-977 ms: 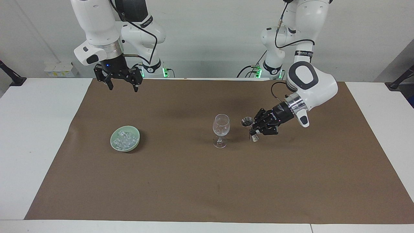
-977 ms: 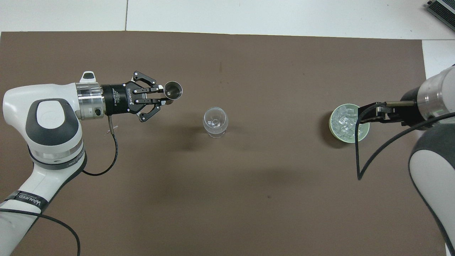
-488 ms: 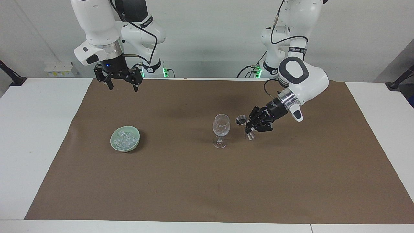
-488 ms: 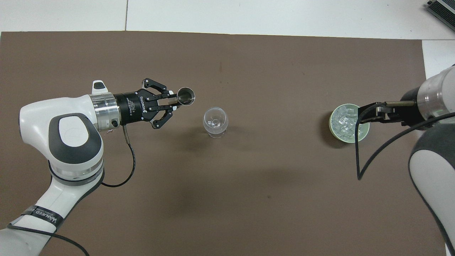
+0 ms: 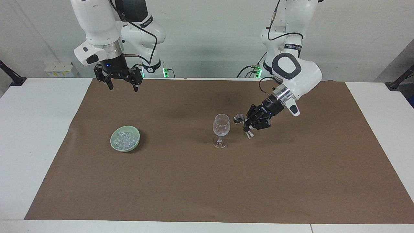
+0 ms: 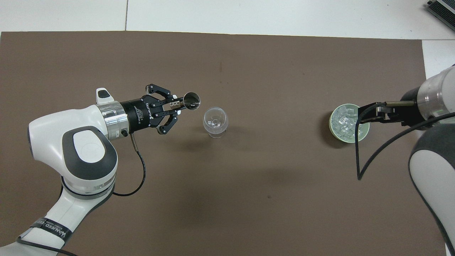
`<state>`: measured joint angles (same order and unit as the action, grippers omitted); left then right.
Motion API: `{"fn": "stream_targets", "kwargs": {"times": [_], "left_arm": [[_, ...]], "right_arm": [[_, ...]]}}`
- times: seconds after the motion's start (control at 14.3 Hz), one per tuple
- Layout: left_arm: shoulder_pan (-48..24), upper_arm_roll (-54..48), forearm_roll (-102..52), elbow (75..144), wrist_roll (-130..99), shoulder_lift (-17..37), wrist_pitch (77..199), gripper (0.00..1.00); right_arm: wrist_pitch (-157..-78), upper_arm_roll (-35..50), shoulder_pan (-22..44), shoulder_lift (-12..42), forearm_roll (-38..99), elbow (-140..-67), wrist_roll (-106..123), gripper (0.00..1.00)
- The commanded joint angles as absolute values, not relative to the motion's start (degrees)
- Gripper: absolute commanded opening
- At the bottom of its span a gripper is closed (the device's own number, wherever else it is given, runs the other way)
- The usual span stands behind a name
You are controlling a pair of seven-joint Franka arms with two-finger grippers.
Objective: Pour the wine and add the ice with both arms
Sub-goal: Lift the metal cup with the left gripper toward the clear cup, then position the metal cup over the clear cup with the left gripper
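A clear stemmed glass (image 5: 221, 126) (image 6: 215, 121) stands mid-mat. My left gripper (image 5: 248, 127) (image 6: 177, 104) is shut on a small metal measuring cup (image 5: 239, 119) (image 6: 191, 100), which hangs just beside the glass toward the left arm's end, its mouth leaning toward the glass rim. Wine is out of view. The ice (image 5: 125, 139) (image 6: 344, 122) fills a pale green bowl (image 5: 112, 140) (image 6: 331, 125) toward the right arm's end. My right gripper (image 5: 123, 86) (image 6: 371, 112) waits open and empty, high above the mat at that end.
A brown mat (image 5: 207, 187) (image 6: 227, 185) covers most of the white table (image 5: 38, 129). The right arm's black cable (image 6: 359, 156) loops beside the bowl in the overhead view.
My left arm has carried the metal cup closer to the glass. The right arm, bowl and glass have not moved.
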<state>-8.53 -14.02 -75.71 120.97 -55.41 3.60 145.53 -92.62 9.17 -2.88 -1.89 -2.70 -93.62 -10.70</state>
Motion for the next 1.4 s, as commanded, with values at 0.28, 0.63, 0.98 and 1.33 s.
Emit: {"fn": "stream_targets", "kwargs": {"times": [0.28,0.63,0.98,1.33], "left_arm": [[-13.4,-13.2,-77.2,125.3,-55.7,-1.0,153.2,0.0],[-17.1,-13.1,-77.2,126.1,-54.5,-1.4,159.9,0.0],[-17.3,-13.1,-77.2,126.5,-51.6,-1.4,161.0,0.0],[-19.2,-13.1,-77.2,126.6,-48.7,-1.0,164.4,0.0]], "right_arm": [[-92.3,9.7,-3.9,-3.2,-1.7,-94.8,-9.5,1.0],[-92.3,9.7,-3.9,-3.2,-1.7,-94.8,-9.5,1.0],[-92.4,9.7,-3.9,-3.2,-1.7,-94.8,-9.4,1.0],[-92.4,9.7,-3.9,-3.2,-1.7,-94.8,-9.5,1.0]]}}
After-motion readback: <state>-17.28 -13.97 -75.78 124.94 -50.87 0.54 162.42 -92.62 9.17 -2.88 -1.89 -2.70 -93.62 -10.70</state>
